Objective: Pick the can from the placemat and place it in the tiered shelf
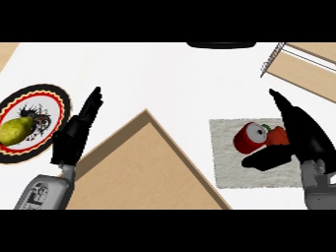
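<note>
The robot's right hand (pixel 312 142) is flanking a red can (pixel 245 140) on the grey placemat (pixel 232 172), fingers straight along the can's right side and thumb spread wide below it. Whether they are touching the can cannot be told. The can appears to be standing on end, pale lid facing up, its body slanting in view toward the lower left. Its label is too small to read. The tiered shelf (pixel 316 74) is sitting at the far right. The left hand (pixel 72 140) is resting open beside a plate (pixel 50 96) bearing a pear (pixel 14 130).

One can (pixel 251 138), one placemat (pixel 232 171), one plate (pixel 63 106) (with one pear (pixel 14 130) on it), one tiered shelf (pixel 309 74).
</note>
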Available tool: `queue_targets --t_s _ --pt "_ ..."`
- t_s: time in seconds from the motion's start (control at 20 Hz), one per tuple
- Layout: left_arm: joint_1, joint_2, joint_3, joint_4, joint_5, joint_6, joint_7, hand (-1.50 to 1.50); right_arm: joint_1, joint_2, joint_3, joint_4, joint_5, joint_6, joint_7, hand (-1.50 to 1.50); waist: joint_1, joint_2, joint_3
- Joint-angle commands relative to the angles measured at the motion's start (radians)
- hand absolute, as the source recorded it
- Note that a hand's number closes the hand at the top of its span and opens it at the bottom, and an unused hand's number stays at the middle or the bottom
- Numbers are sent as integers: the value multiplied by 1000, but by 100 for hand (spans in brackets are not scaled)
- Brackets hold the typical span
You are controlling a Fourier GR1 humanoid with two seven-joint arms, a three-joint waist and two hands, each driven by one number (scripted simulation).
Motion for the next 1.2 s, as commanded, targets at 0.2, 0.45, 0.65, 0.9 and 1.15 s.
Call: queue_targets --t_s 0.2,0.45,0.65,0.9,1.15 --pt "2 -37 16 -28 -31 -12 34 0 -55 100 5 137 114 30 5 -150 4 1 0" --pt "64 -76 -3 -29 -75 -7 -23 0 -36 119 -52 208 146 35 -82 -150 3 1 0" --pt "26 -90 15 -6 -103 -13 -6 0 55 123 -73 166 176 43 -130 -150 -1 1 0" --pt "36 -88 50 -45 -93 -43 40 0 73 173 -72 170 209 60 -147 -150 -1 0 0" --pt "31 -89 79 -50 -103 -69 27 0 63 204 -109 266 237 49 -238 -150 0 1 0"
